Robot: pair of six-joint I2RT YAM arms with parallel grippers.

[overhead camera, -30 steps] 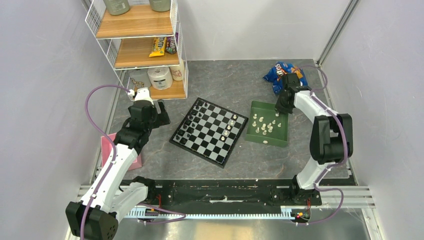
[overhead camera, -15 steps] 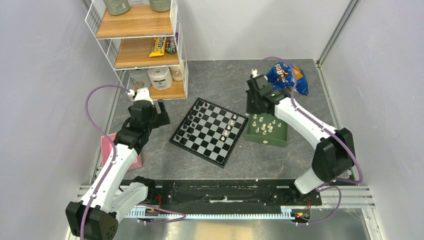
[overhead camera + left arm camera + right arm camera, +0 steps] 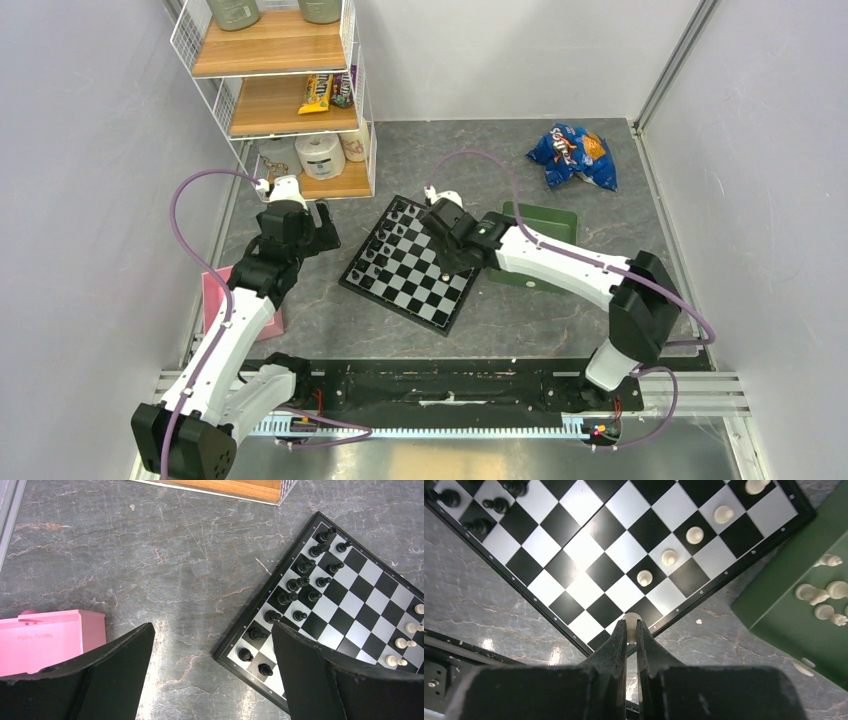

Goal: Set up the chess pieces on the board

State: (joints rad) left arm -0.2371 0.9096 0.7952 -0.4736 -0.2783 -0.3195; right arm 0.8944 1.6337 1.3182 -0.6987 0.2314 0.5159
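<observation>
R tool (image 3: pixel 631 626) nearly shut, pinching one cream piece (image 3: pixel 631 616) at tips, over board (image 3: pixel 589 545) edge. Just beyond tips: row of cream pcs (image 3: pixel 668 557) on board. To its right: green tray (image 3: pixel 784 630) w/ more. Farther, left: black pcs (image 3: pixel 499 502). L tool (image 3: pixel 212 627) wide open, empty, over counter (image 3: pixel 175 555); board to its right.
</observation>
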